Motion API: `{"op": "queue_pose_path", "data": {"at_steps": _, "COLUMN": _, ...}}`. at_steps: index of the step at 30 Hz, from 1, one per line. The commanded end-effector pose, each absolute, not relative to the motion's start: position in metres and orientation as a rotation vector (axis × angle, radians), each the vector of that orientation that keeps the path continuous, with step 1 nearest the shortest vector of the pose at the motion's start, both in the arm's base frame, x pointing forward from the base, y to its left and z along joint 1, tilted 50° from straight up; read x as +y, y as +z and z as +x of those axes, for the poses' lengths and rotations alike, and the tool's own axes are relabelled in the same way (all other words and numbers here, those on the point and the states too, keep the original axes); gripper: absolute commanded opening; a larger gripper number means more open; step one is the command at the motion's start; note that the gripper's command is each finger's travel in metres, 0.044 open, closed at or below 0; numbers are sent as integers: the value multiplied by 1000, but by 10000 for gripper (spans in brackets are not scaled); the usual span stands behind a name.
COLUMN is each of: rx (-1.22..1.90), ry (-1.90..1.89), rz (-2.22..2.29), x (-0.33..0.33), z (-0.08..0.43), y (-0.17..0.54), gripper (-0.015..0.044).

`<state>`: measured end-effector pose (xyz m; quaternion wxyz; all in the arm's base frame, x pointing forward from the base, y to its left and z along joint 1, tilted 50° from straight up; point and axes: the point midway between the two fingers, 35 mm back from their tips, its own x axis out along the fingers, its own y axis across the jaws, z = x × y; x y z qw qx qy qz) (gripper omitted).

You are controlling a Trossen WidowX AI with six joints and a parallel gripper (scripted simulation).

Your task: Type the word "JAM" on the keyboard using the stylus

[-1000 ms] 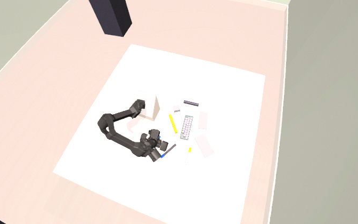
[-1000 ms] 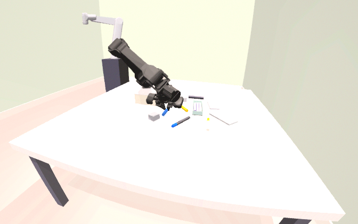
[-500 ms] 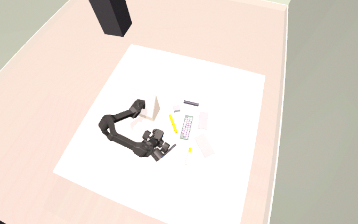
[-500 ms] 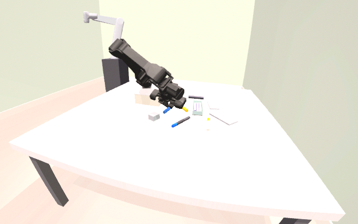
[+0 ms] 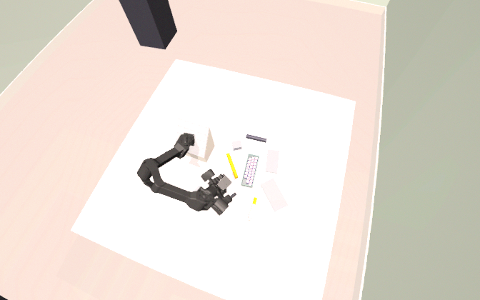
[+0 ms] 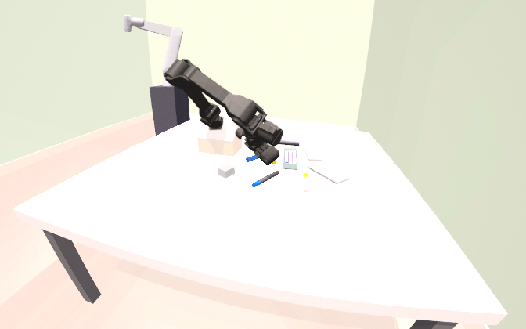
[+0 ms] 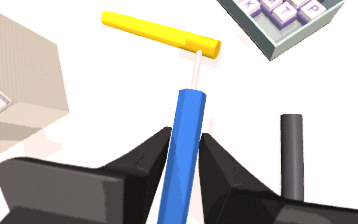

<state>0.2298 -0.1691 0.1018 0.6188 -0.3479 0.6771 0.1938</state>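
My gripper (image 7: 185, 136) is shut on the blue stylus (image 7: 185, 145) (image 6: 251, 158). In the wrist view the stylus runs up between the fingers, its thin pale tip pointing away from them. In the exterior view its blue end shows beside the gripper, above the desk; in the top view the arm hides it. The keyboard (image 5: 250, 170) (image 6: 290, 165) (image 7: 300, 35) has a grey-green case and pale keys and lies beyond the gripper. In the wrist view only its corner shows at the top right, with K, T and P keys legible; J, A and M cannot be made out.
A yellow rod (image 5: 231, 166) (image 7: 155, 30) lies between the gripper and keyboard. A dark, blue-ended pen (image 6: 269, 177) (image 7: 291, 155) lies beside the gripper. A black cylinder (image 5: 256, 138), pale pads (image 5: 272, 161) (image 5: 273, 194), a yellow-ended item (image 5: 255, 200) and a grey block (image 6: 226, 171) lie around. The arm stands on a box (image 6: 217, 146).
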Motion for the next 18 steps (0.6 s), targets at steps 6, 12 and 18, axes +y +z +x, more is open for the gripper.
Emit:
{"op": "queue_pose_path", "data": {"at_steps": 6, "rx": 1552, "ry": 282, "rz": -575, "x": -158, "z": 251, "y": 94, "gripper": 0}}
{"op": "queue_pose_path", "data": {"at_steps": 12, "rx": 1552, "ry": 169, "rz": -411, "x": -150, "z": 264, "y": 87, "gripper": 0}}
{"op": "queue_pose_path", "data": {"at_steps": 18, "rx": 1550, "ry": 57, "rz": -246, "x": -142, "z": 276, "y": 80, "gripper": 0}}
